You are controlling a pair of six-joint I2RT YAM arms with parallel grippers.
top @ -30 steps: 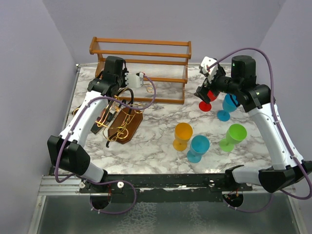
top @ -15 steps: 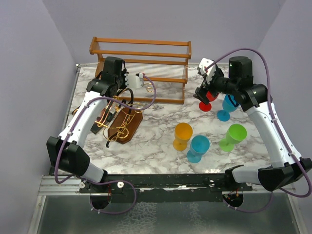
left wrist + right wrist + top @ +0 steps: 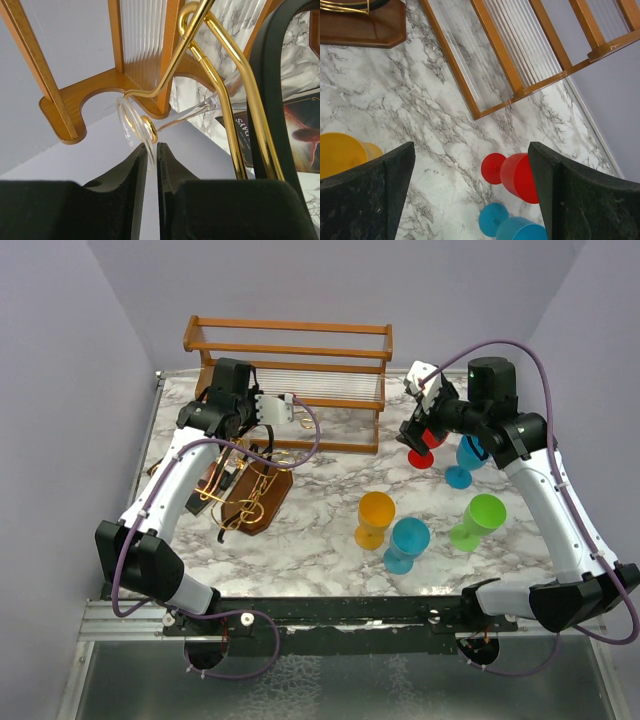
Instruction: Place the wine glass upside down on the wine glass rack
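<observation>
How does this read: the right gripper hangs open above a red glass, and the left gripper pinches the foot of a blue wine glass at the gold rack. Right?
Not quite: the glass is clear, not blue. The left wrist view shows the left gripper pinching the foot of a clear wine glass at the gold rack. The right gripper does hang open above a red glass.

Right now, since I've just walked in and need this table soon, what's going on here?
The left gripper has its jaws nearly together on the foot of a clear wine glass, held up against a curl of the gold wire rack. The right gripper hangs with jaws wide open above a red goblet on the marble table, not gripping it.
</observation>
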